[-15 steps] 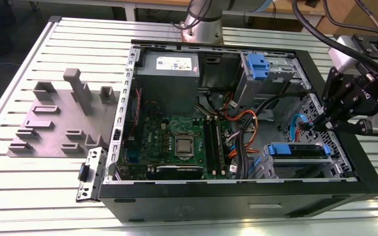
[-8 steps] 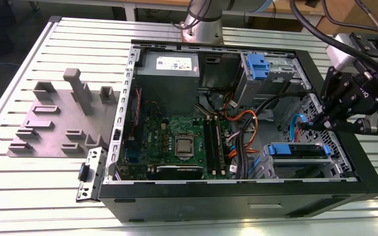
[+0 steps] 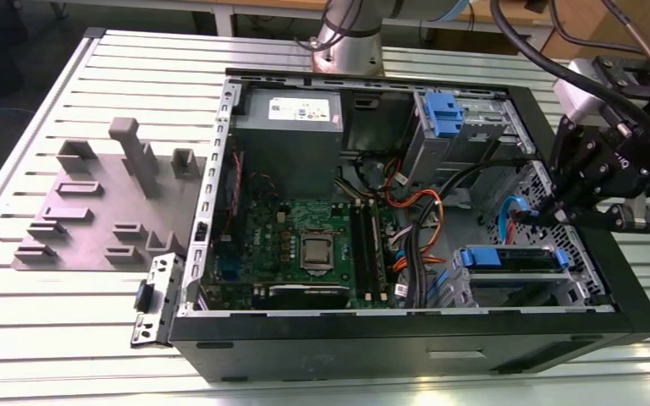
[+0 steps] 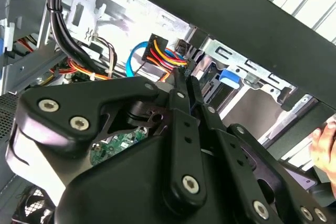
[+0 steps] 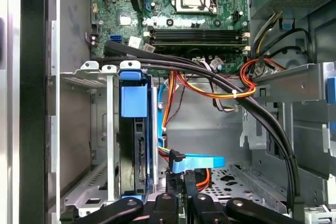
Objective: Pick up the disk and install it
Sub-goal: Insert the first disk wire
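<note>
The disk (image 3: 511,258) sits in the drive cage at the front right corner of the open computer case (image 3: 337,342), its blue carrier frame showing. In the first wrist view the disk (image 5: 134,150) stands edge-on in the cage under its blue tab. My gripper (image 3: 553,216) hangs just above and beyond that cage. Its fingers are shut on a flat blue cable connector (image 5: 197,162), a little way from the disk. In the second wrist view the gripper (image 4: 185,77) has its narrow fingers pressed together beside a black plug with coloured wires (image 4: 157,48).
A bare blue bracket (image 3: 443,114) sits in the upper bay. Black and orange cable bundles (image 5: 231,90) cross the case near the motherboard (image 3: 302,245). A grey fixture (image 3: 99,203) lies on the table at the exterior view's left. A person's hand (image 4: 325,145) shows outside the case.
</note>
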You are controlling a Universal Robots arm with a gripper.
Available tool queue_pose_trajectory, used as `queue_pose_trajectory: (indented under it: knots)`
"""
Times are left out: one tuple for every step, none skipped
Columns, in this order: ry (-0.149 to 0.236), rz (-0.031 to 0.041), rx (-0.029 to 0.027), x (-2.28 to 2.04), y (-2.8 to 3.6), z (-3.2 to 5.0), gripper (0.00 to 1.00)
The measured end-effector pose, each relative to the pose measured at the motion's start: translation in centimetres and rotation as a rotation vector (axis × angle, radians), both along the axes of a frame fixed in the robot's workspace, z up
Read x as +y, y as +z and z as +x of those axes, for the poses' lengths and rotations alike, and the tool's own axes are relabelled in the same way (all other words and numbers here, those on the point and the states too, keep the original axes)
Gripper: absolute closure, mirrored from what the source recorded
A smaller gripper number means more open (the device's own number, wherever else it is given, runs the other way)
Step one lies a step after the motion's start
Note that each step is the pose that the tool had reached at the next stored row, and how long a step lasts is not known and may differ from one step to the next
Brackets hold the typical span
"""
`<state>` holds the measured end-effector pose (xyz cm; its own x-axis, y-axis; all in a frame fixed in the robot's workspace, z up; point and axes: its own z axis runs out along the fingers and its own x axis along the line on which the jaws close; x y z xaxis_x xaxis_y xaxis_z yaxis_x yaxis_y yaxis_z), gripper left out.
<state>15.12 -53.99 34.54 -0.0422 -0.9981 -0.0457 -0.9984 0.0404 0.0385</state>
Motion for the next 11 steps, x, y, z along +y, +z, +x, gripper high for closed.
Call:
queue_pose_trajectory:
  knots:
    - [0.0, -0.0055, -0.0009, 0.01, 0.0, 0.0, 0.84]
    - [0.0, -0.0149, -0.0014, 0.04, 0.0, 0.0, 0.84]
    - [0.0, -0.0259, -0.0018, 0.07, 0.0, -0.01, 0.84]
    - [0.0, -0.0323, -0.002, 0.07, 0.0, -0.01, 0.84]
    - [0.0, -0.0335, -0.0019, 0.07, 0.0, -0.02, 0.84]
    - [0.0, -0.0334, -0.0019, 0.06, -0.01, -0.06, 0.84]
    - [0.0, -0.0334, -0.0019, 0.07, -0.01, -0.09, 0.84]
    - [0.0, -0.0334, -0.0019, 0.07, 0.0, -0.15, 0.84]
    - [0.0, -0.0334, -0.0024, 0.08, 0.0, -0.26, 0.84]
    - [0.0, -0.0334, -0.0039, 0.08, 0.0, -0.42, 0.84]
    - [0.0, -0.0335, -0.0063, 0.07, 0.0, -0.54, 0.84]
